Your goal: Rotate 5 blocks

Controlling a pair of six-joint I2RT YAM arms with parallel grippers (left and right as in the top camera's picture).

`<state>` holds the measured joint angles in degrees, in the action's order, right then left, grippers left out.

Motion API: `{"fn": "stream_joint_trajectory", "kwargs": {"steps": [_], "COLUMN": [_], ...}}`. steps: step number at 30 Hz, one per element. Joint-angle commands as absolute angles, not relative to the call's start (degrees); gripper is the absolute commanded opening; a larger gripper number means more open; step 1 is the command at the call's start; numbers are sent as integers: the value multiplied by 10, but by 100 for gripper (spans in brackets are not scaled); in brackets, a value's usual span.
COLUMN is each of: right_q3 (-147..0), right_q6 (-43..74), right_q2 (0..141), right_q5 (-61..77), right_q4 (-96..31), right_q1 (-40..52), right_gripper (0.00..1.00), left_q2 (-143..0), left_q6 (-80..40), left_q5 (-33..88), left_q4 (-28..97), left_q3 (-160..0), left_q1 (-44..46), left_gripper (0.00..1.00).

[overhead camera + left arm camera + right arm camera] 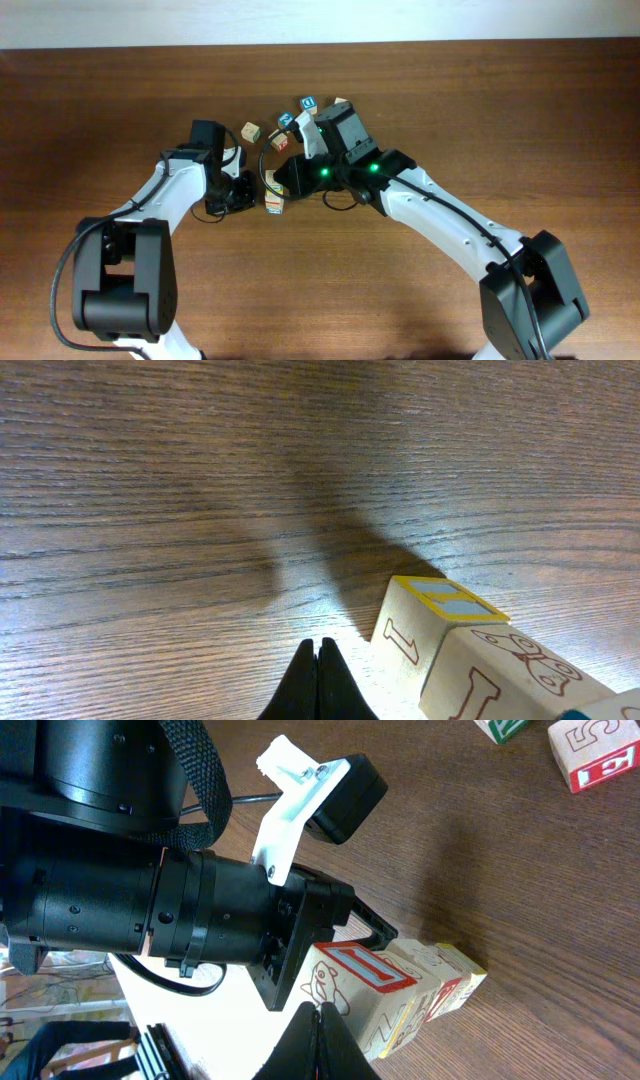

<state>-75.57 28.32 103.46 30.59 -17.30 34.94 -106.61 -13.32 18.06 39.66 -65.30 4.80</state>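
Observation:
At least four light-wood blocks stand in a tower; the nearest [355,975] has a red-framed side, and the others are stacked beneath it. Overhead, that tower [274,192] lies between the two grippers. My right gripper [318,1020] is shut and empty, its tips against the nearest block's side. My left gripper [318,665] is shut on nothing, just left of a block with a yellow-framed side [425,622]. Overhead, the left gripper [252,193] is left of the tower and the right gripper [285,180] is right of it.
Several loose blocks lie behind the tower: a pale one [250,132], a reddish one [279,142], two with blue faces [309,103] and one beside the right wrist [341,103]. The left arm's black body [150,900] fills the right wrist view's left side.

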Motion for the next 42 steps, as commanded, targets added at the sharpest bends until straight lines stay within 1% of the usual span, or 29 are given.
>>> {"fn": "stream_joint_trajectory", "kwargs": {"steps": [1,37,39,42], "right_q3": [-752,-830,-859,-910], "right_q6": [282,268,242,201], "right_q2": [1062,1062,1062,1061], "right_q5": [270,330,329,328], "right_q4": [-186,-198,-222,-293], "right_q1": [354,352,348,325], "right_gripper": [4,4,4,4], "left_q2": [-1050,-1050,-1048,-1031], "left_q6": [-139,-139,-139,-132], "left_q5": [186,183,182,161], "left_q4": [397,396,403,441], "left_q3": [-659,-660,-676,-729], "left_q1": [47,46,37,11], "left_gripper": [0,0,0,0]}}
